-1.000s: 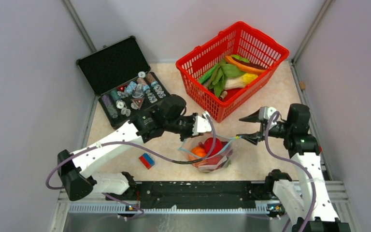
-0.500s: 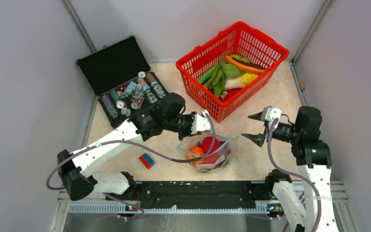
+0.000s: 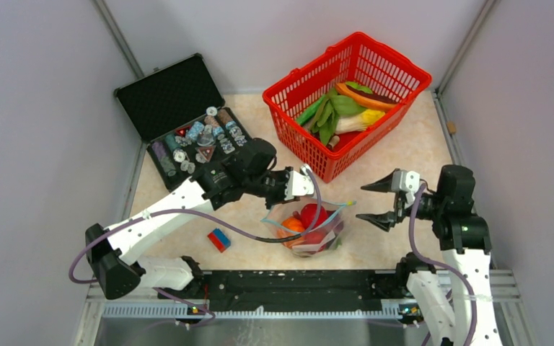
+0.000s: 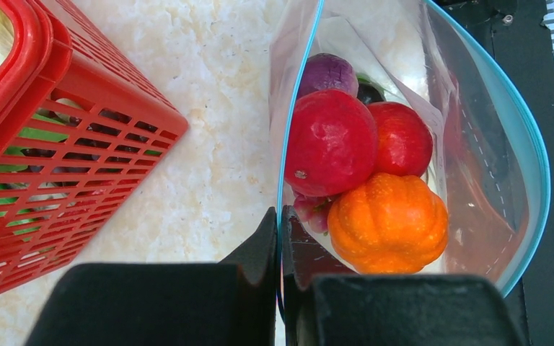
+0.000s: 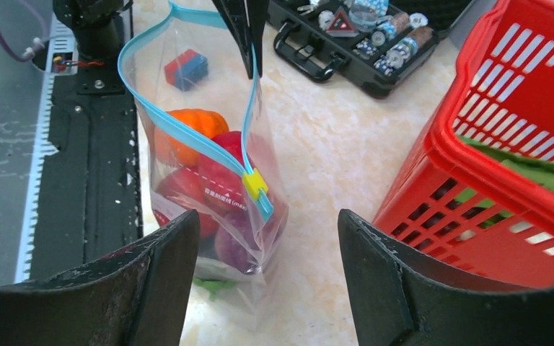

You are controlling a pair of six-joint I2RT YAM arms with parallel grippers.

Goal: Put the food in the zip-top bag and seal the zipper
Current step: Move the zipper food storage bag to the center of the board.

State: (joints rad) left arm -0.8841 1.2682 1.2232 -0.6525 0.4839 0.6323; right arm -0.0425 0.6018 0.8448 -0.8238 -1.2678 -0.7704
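The clear zip-top bag (image 3: 317,234) stands on the table between the arms with its mouth gaping. Inside lie pieces of food: an orange pumpkin (image 4: 388,223), two red fruits (image 4: 330,140) and a purple piece (image 4: 328,72). The light-blue zipper (image 5: 187,137) runs round the mouth, and its yellow slider (image 5: 254,184) sits at the end nearest my right gripper. My left gripper (image 4: 280,223) is shut on the bag's mouth edge at the far side and holds it up. To the right of the bag, my right gripper (image 3: 375,203) stands wide open and apart from it, with nothing between its fingers.
A red lattice basket (image 3: 296,137) with green leafy and other food stands at the back right, close to my right gripper. An open black case (image 3: 187,137) of small bottles and spools sits at the back left. A small red-and-blue block (image 3: 218,239) lies left of the bag.
My right gripper has shifted slightly toward the front, and its jaws have spread wider. The left gripper has kept its hold on the bag's edge.
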